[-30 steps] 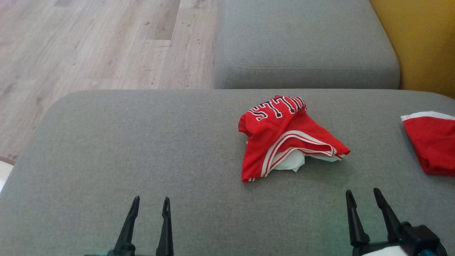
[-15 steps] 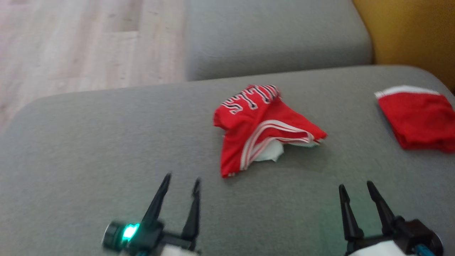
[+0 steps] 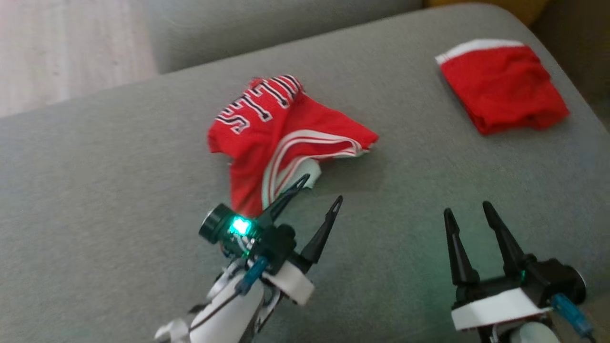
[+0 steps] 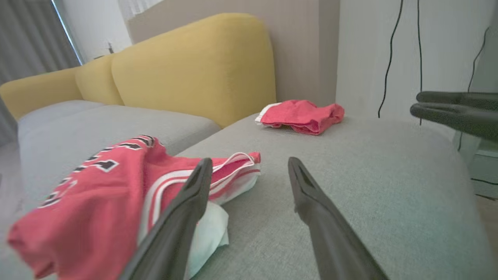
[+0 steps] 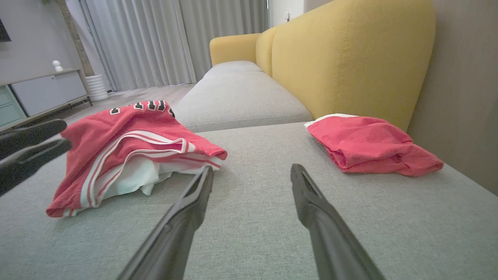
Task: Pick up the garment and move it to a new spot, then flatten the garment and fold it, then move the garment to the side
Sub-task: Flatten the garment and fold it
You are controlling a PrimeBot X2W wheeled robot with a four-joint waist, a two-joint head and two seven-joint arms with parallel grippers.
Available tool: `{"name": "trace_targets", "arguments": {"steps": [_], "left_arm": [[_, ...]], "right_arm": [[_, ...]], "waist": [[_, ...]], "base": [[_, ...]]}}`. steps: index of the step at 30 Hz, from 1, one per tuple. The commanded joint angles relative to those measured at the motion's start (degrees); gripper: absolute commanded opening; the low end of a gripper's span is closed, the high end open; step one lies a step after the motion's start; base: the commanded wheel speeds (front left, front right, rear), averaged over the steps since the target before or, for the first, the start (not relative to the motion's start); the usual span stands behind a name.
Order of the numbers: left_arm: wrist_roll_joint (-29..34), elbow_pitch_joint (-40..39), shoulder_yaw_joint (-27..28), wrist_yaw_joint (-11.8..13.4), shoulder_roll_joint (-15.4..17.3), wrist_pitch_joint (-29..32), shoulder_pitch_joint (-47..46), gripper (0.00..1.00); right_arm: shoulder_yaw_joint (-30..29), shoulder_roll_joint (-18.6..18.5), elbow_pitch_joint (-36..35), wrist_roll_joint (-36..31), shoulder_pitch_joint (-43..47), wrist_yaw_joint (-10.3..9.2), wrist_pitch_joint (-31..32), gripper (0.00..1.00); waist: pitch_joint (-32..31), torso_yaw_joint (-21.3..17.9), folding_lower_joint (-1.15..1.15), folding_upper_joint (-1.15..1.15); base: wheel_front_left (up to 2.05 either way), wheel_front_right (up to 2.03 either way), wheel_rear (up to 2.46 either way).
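Note:
A crumpled red jersey (image 3: 281, 138) with white stripes, black-and-white letters and a white lining lies on the grey sofa cushion (image 3: 105, 181). My left gripper (image 3: 322, 187) stands open at the jersey's near edge, its left fingertip over the white lining. In the left wrist view the jersey (image 4: 97, 202) sits to the left of the open gripper (image 4: 249, 163). My right gripper (image 3: 467, 208) is open over bare cushion, apart from the cloth. The right wrist view puts the jersey (image 5: 128, 147) ahead and left of the open gripper (image 5: 253, 169).
A second red garment (image 3: 503, 85), folded with a white band, lies at the cushion's far right corner. Beyond are another grey cushion (image 3: 267, 24), the yellow backrest (image 4: 194, 66) and wooden floor (image 3: 57, 47). Bare cushion spreads to the jersey's left.
The camera has turned and dipped, shifting the scene left and up. My left arm has reached forward and right to the jersey's near edge. The right gripper has edged forward slightly.

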Motion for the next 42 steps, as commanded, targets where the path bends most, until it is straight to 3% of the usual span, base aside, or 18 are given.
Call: {"name": "trace_targets", "arguments": {"steps": [1,8,15,23,24,25,27,34,35,36,37,42], "left_arm": [[-0.7,-0.8,0.9,-0.2,-0.1,-0.3,-3.0,1.0],[-3.8,9.6,-5.2,-0.6,-0.1,0.1,-13.0,1.0],[-7.1,16.9,-9.6,2.0,-0.1,2.6,-21.6,1.0],[-9.7,24.3,-13.4,3.2,-0.1,3.6,-27.7,1.0],[-9.7,24.9,-14.1,3.2,-0.1,3.3,-28.2,0.75],[-9.8,25.5,-14.6,3.3,-0.1,3.0,-28.7,0.43],[-9.9,26.7,-15.7,3.6,-0.1,2.5,-29.6,0.0],[-11.6,31.6,-19.0,1.6,-0.1,3.5,-30.5,0.0],[-12.0,31.6,-19.3,1.6,-0.1,3.4,-30.6,0.34],[-12.3,31.7,-19.6,1.6,-0.1,3.4,-30.7,0.96],[-12.7,31.9,-19.9,1.6,-0.1,3.4,-30.8,1.0],[-14.9,32.5,-21.2,1.2,-0.1,3.9,-31.3,1.0]], "right_arm": [[1.5,-0.9,-2.0,0.0,-2.0,0.21,-0.6,1.0],[2.4,-0.4,-1.8,0.5,-3.8,0.21,-0.6,1.0],[3.2,-0.1,-1.6,1.0,-5.5,0.21,-0.6,1.0],[3.6,0.1,-1.3,1.4,-6.8,0.21,-0.6,1.0],[3.7,0.1,-1.3,1.4,-6.9,0.21,-0.6,1.0],[3.7,0.1,-1.2,1.5,-7.0,0.21,-0.6,1.0],[3.8,0.2,-1.0,1.5,-7.2,0.21,-0.6,1.0],[4.4,0.3,-0.8,1.9,-7.7,0.21,-0.6,1.0],[4.3,0.3,-0.8,2.0,-7.7,0.21,-0.6,1.0],[4.3,0.3,-0.8,2.0,-7.7,0.21,-0.6,1.0],[4.2,0.3,-0.8,2.0,-7.7,0.21,-0.6,1.0],[4.2,0.3,-0.7,1.9,-8.0,0.21,-0.6,1.0]], "waist": [[3.4,-3.3,-0.02,0.0],[6.9,-6.0,-0.02,0.0],[9.6,-7.7,-0.02,0.0],[11.6,-9.0,-0.02,0.0],[11.6,-9.1,-0.02,0.0],[11.7,-9.2,-0.02,0.0],[11.7,-9.4,-0.02,0.0],[11.7,-9.9,-0.02,0.0],[11.8,-9.9,-0.02,0.0],[11.9,-9.9,-0.02,0.0],[12.0,-9.9,-0.02,0.0],[12.4,-9.9,-0.02,0.0]], "base": [[0.0,0.0,0.0],[0.0,0.0,0.0],[0.0,0.0,0.0],[0.0,0.0,0.0],[0.0,0.0,0.0],[0.0,0.0,0.0],[0.0,0.0,0.0],[0.0,0.0,0.0],[0.0,0.0,0.0],[0.0,0.0,0.0],[0.0,0.0,0.0],[0.0,0.0,0.0]]}}
